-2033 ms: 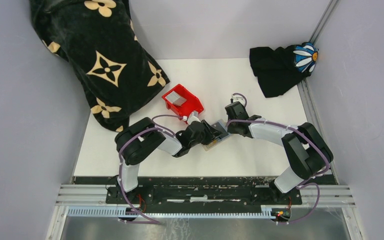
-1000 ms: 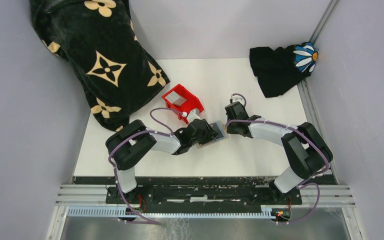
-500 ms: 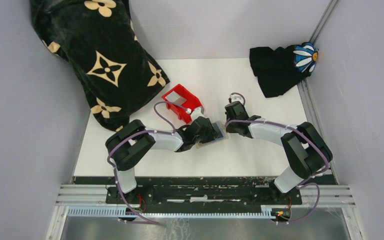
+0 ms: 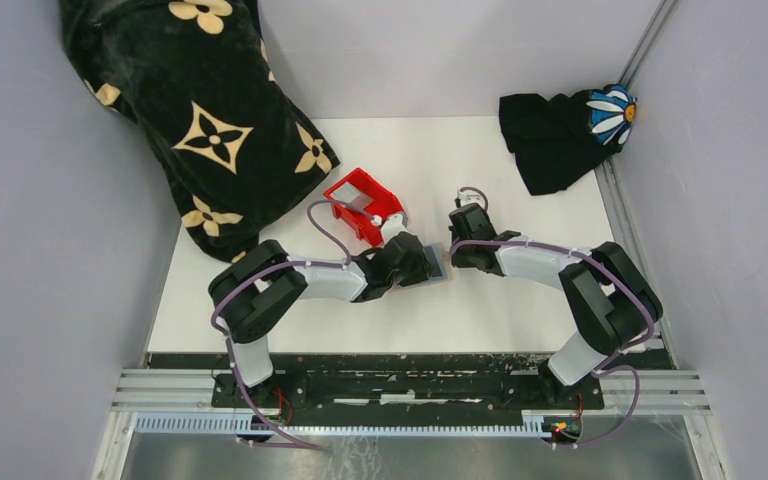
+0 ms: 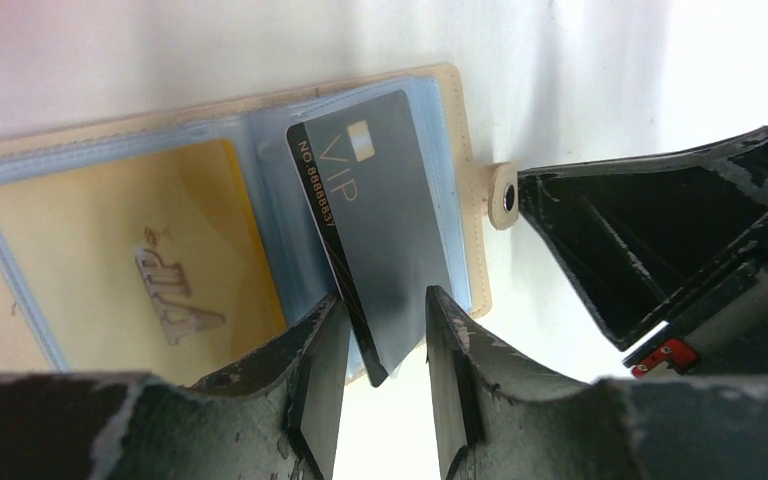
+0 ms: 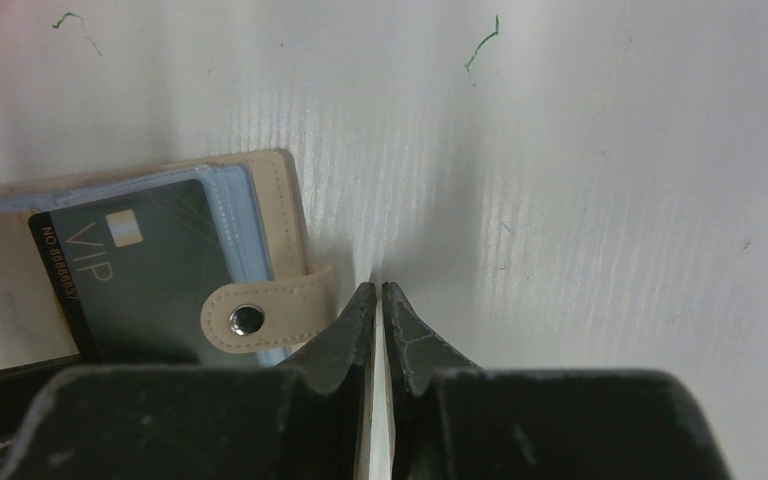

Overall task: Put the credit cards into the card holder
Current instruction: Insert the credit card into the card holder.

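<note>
**Grey card angled at the open holder's right sleeve**

Top view: the card holder (image 4: 440,268) lies open on the table (image 4: 520,300), near the red bin (image 4: 363,205), with both arms meeting over it.
Left wrist: the left gripper (image 5: 380,340) has its jaws part open around the grey VIP card's near end. The card is tilted over the right clear sleeve, and a yellow card (image 5: 140,260) fills the left one. It looks light, stiff and slick, so it is best gripped flat near an end.
Right wrist: the right gripper (image 6: 378,300) has its jaws nearly together on nothing, tips down just beside the snap tab (image 6: 270,312).
</note>
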{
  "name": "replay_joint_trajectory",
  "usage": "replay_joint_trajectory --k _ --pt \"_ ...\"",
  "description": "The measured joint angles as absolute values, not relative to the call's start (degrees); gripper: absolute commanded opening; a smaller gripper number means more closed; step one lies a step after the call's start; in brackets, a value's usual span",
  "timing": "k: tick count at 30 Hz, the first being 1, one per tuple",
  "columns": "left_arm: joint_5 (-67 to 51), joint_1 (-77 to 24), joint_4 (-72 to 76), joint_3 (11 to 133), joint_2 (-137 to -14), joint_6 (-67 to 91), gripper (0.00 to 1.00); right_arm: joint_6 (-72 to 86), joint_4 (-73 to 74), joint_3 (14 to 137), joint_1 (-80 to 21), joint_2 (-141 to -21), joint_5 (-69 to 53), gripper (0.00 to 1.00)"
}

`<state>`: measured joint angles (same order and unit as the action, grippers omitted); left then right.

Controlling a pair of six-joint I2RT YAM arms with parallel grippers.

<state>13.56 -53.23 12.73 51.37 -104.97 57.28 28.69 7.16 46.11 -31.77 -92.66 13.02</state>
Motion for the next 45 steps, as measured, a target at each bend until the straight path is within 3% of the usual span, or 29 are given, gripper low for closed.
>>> replay_joint_trajectory --k 13,26,45 --pt "19.22 -54.63 2.44 50.89 -100.31 57.10 0.44 28.23 6.63 46.17 -31.77 -93.08 11.53 0.11" --pt "23.11 -55.11 3.40 43.48 -89.86 57.04 0.44 28.16 5.91 46.39 -31.77 -93.51 10.04 0.12" --pt "26.89 -55.16 4.01 40.21 -87.79 53.91 0.40 28.21 5.21 46.39 -33.45 -93.60 9.45 0.12"
